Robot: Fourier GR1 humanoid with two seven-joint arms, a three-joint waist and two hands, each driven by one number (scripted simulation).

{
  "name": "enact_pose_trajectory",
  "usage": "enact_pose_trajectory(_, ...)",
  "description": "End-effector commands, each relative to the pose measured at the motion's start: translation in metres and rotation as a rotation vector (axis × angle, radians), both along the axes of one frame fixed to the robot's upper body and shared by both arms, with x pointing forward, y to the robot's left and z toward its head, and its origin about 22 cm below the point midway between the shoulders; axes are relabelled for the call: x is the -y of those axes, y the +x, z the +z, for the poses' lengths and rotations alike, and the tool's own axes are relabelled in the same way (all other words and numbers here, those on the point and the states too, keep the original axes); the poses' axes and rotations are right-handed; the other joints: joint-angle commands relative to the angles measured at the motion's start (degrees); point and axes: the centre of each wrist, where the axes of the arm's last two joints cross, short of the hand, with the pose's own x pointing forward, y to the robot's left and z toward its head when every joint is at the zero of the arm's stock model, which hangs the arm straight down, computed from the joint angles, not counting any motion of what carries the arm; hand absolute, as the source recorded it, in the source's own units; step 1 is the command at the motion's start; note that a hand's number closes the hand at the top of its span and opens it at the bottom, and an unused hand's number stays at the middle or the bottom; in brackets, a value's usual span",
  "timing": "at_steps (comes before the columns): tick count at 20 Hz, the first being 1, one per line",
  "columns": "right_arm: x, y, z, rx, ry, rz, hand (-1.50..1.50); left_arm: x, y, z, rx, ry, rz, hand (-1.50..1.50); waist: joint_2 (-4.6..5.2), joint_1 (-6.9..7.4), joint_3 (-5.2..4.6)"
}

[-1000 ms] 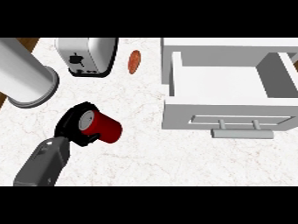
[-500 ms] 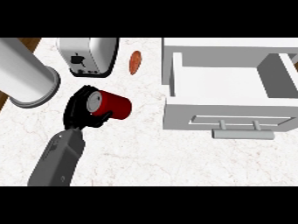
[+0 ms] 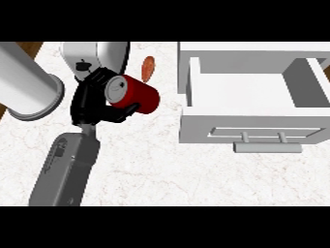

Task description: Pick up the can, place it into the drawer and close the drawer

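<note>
The left hand (image 3: 92, 99) is curled around the red can (image 3: 136, 95), above the white marble counter (image 3: 182, 174). The open drawer (image 3: 257, 92) is to its right, a toaster (image 3: 96, 55) just behind

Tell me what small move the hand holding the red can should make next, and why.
Probably carry the can to the right, toward the open drawer. The left hand is curled round the can, which lies tilted on its side in the grasp, left of the drawer's wall. The drawer's inside shows nothing in it, so it looks ready to take the can once the can is over that wall.
</note>
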Motion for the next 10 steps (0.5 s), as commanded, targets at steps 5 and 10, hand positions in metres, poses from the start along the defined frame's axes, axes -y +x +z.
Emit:
enact_pose_trajectory(5,-0.002,0.007,-0.002,0.008,0.001,0.015,-1.5,0.041,-0.003,0.068,0.037,0.023,-0.003,1.5,0.35,-0.78,-0.05)
enact_pose_trajectory(10,-0.008,0.005,0.01,0.002,-0.003,0.017,-1.5,0.052,0.007,0.101,0.053,0.051,0.014,1.5,0.45,-0.94,-0.06)
